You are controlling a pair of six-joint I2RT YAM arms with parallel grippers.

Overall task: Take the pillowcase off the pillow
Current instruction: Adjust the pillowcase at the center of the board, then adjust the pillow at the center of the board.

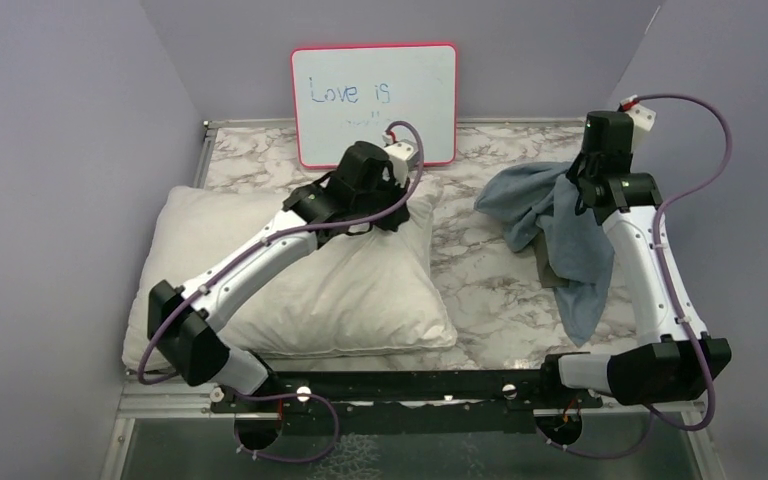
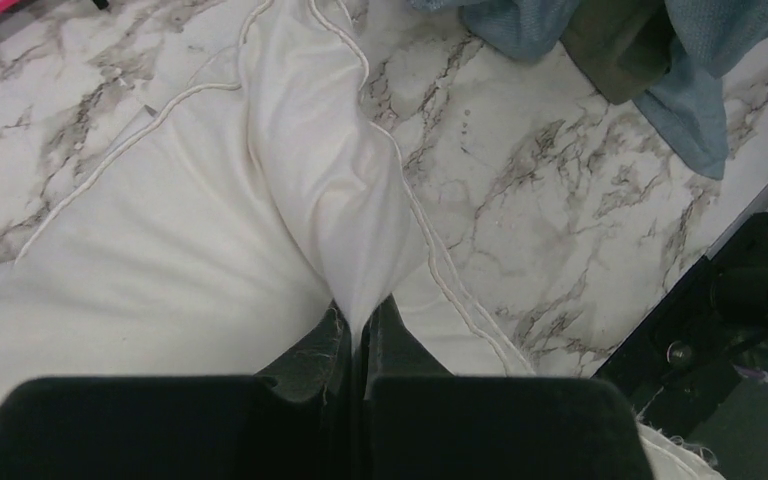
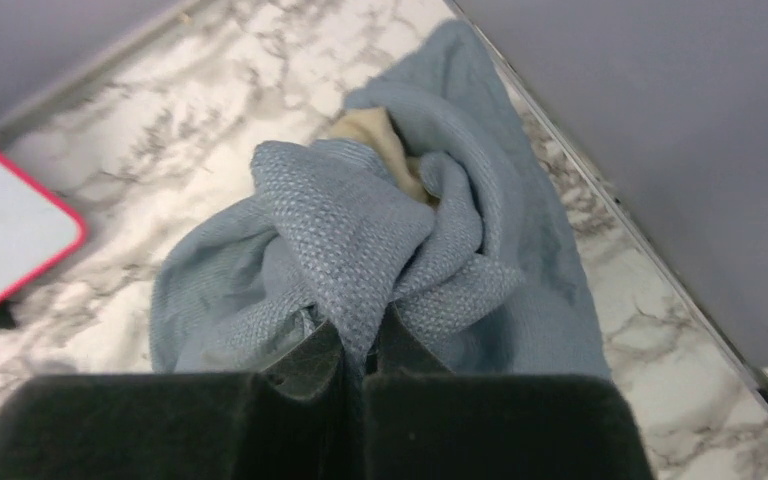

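The white pillow (image 1: 340, 285) lies bare on the left half of the marble table (image 1: 480, 270). My left gripper (image 2: 361, 315) is shut on a pinched fold of the pillow (image 2: 310, 170) near its far right corner. The blue-grey pillowcase (image 1: 560, 235) is off the pillow and hangs bunched at the right, part draped down beside the right arm. My right gripper (image 3: 362, 335) is shut on a fold of the pillowcase (image 3: 350, 230), and a tan patch (image 3: 375, 135) shows among its folds. In the left wrist view the pillowcase (image 2: 680, 60) shows at the upper right.
A red-framed whiteboard (image 1: 374, 104) reading "Love is" leans against the back wall. Purple-grey walls close in the left, back and right sides. A black rail (image 1: 410, 385) with both arm bases runs along the near edge.
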